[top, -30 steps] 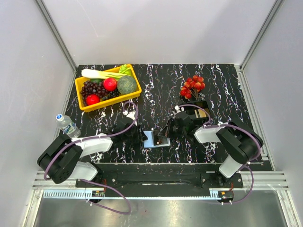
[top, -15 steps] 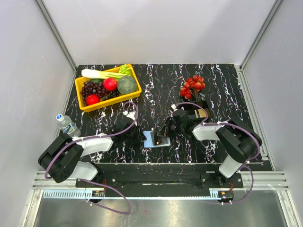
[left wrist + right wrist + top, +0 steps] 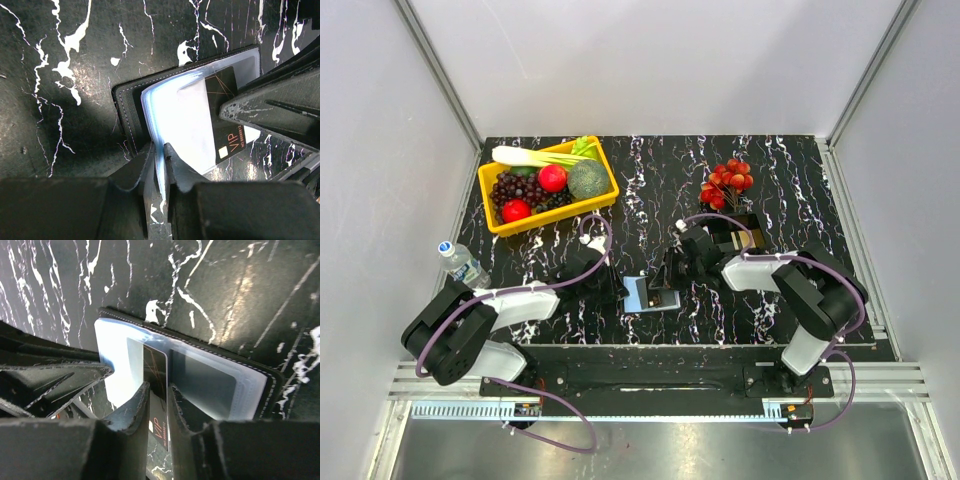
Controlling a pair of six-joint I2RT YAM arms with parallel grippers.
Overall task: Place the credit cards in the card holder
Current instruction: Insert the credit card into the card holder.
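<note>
Left wrist | left end effector pinches card holder | right end effector straddles credit card, grip unclear

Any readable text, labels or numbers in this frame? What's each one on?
"VIP": pale print on the dark card that sits partway in a clear sleeve of the card holder; it reads in both wrist views.
"NO." followed by digits: small line beside "VIP" on the same card; the digits are too small to read surely.
Water bottle label: too small to read.
No other text is visible.

The dark credit card reads "VIP".
</note>
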